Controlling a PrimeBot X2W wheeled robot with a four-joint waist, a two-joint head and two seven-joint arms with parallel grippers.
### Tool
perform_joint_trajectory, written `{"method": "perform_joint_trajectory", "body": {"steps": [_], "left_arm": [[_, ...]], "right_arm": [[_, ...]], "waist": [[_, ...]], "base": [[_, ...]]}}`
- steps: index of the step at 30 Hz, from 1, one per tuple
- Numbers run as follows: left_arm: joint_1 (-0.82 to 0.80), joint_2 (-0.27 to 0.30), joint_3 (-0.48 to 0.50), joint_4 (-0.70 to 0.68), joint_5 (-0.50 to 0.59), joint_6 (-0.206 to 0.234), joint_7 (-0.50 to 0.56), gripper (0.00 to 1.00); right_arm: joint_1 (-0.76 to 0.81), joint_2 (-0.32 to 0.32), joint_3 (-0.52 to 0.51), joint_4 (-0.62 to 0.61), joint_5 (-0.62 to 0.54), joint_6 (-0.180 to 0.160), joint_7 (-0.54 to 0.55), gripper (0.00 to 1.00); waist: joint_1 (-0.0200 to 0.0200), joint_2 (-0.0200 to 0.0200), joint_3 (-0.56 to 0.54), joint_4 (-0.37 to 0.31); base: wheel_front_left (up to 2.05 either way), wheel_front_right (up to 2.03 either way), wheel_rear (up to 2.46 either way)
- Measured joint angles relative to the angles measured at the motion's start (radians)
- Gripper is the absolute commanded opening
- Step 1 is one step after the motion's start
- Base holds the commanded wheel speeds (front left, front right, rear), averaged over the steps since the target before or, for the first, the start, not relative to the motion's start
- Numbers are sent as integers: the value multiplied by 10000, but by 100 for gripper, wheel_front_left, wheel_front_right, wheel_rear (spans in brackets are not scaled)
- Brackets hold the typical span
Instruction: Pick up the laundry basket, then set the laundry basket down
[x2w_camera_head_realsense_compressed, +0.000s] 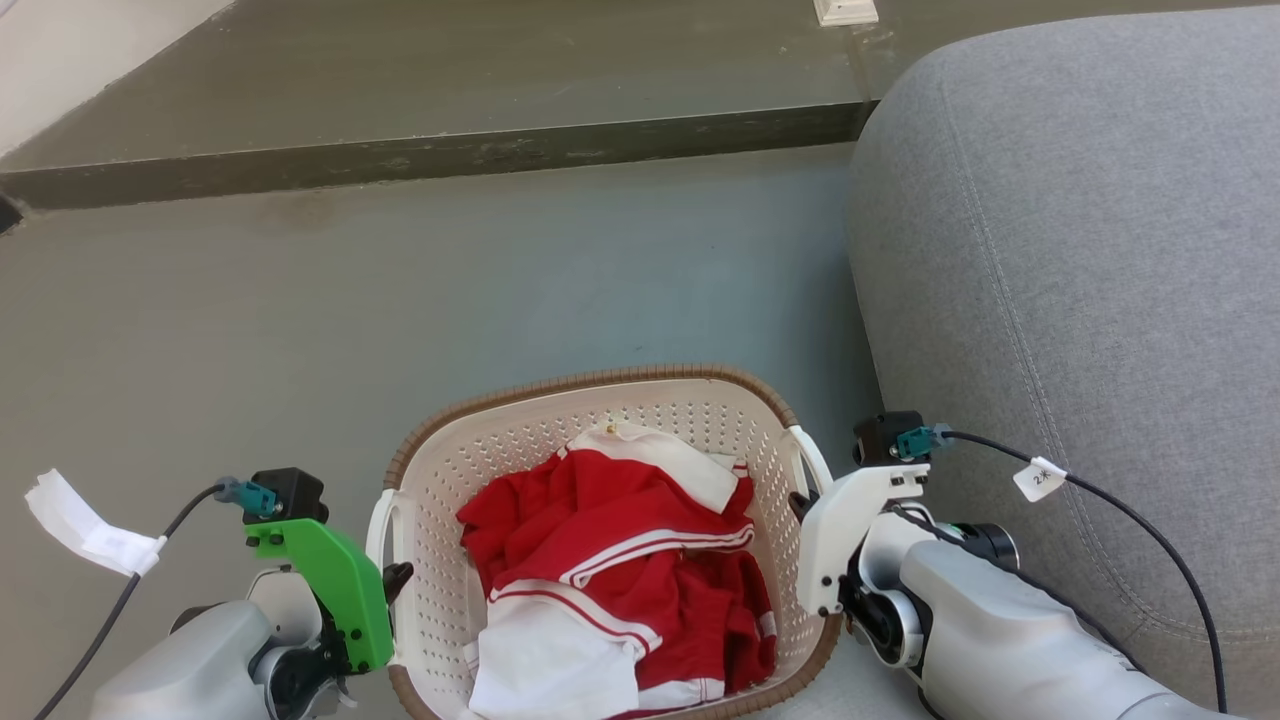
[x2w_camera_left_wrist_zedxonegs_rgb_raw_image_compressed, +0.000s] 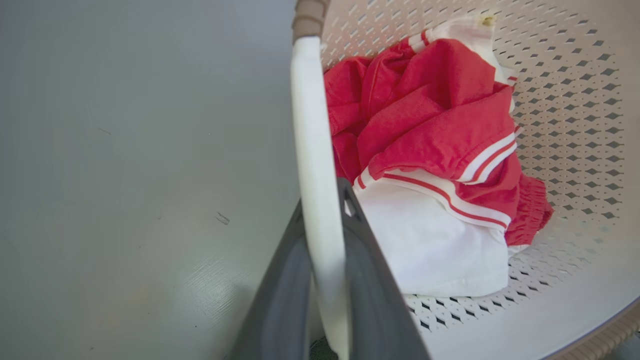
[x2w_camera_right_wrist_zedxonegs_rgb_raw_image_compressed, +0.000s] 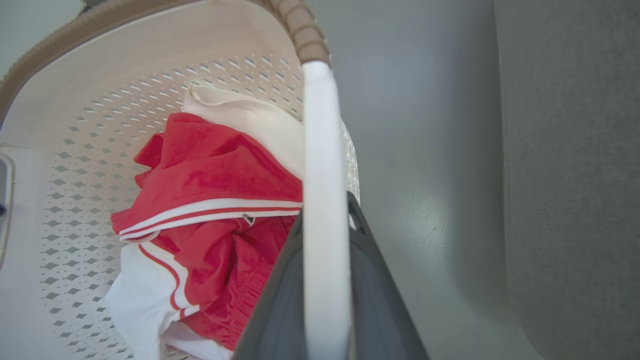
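Note:
The laundry basket (x2w_camera_head_realsense_compressed: 520, 440) is cream-white and perforated with a brown woven-look rim, low in the middle of the head view. It holds crumpled red and white clothes (x2w_camera_head_realsense_compressed: 620, 560). My left gripper (x2w_camera_head_realsense_compressed: 396, 578), on a green bracket, is shut on the basket's left loop handle (x2w_camera_head_realsense_compressed: 378, 530). The left wrist view has that white handle (x2w_camera_left_wrist_zedxonegs_rgb_raw_image_compressed: 312, 150) running between the two dark fingers of the left gripper (x2w_camera_left_wrist_zedxonegs_rgb_raw_image_compressed: 324, 197). My right gripper (x2w_camera_head_realsense_compressed: 798, 503), on a white bracket, is shut on the right loop handle (x2w_camera_head_realsense_compressed: 812, 455). That handle (x2w_camera_right_wrist_zedxonegs_rgb_raw_image_compressed: 320, 150) passes through the right gripper (x2w_camera_right_wrist_zedxonegs_rgb_raw_image_compressed: 326, 210). Whether the basket touches the floor cannot be told.
A grey sofa (x2w_camera_head_realsense_compressed: 1080, 250) stands close on the right, beside my right arm. The grey floor (x2w_camera_head_realsense_compressed: 400, 300) stretches ahead to a dark raised step (x2w_camera_head_realsense_compressed: 430, 150). A white paper tag (x2w_camera_head_realsense_compressed: 85, 525) hangs on my left arm's cable.

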Motion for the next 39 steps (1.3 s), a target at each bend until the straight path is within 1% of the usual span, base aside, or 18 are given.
{"method": "perform_joint_trajectory", "body": {"steps": [30, 35, 39], "left_arm": [[-18, -40, -29, 81, -2, 0, -63, 0], [-85, 50, -17, 6, 2, 0, -205, 0], [-278, 274, 33, -196, 31, -8, -412, 0]], "right_arm": [[-69, 4, 512, 121, 472, -2, -401, 0], [-137, -2, 554, 25, 537, -13, -616, 0], [-303, -17, 560, -150, 577, -31, -941, 0]], "waist": [[0, 0, 124, 16], [0, 0, 379, 6], [0, 0, 698, 15]], "base": [[0, 0, 0], [0, 0, 0], [0, 0, 0]]}}
